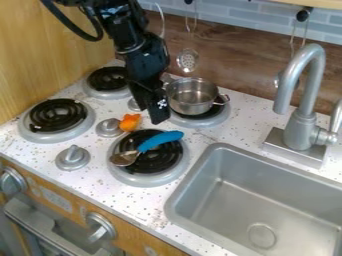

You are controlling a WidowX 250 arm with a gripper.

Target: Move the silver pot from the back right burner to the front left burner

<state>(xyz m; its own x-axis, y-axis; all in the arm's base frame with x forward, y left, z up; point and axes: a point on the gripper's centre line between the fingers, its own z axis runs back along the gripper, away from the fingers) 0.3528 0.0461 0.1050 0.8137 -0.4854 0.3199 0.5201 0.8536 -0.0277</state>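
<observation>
Four burners (57, 115) are set in a speckled counter (143, 212). The spoon (160, 140), blue-handled, lies across the near burner beside the sink (224, 147). An orange piece (130, 122) sits by a knob (107, 128), near the spoon's handle. The gripper (159, 119) hangs over the stove, between the orange piece and the pot (190, 101); whether it is wide or narrow, or holds anything, cannot be told. The pot stands on the rear burner, close beside the gripper. A tap (306, 120) rises behind the sink, and a skimmer (188, 60) hangs at the wall. The arm (137, 47) hides part of the stove's back; the sink and the oven front (50, 227) are cut off by the view's edge. The orange piece's exact form is indistinct.
</observation>
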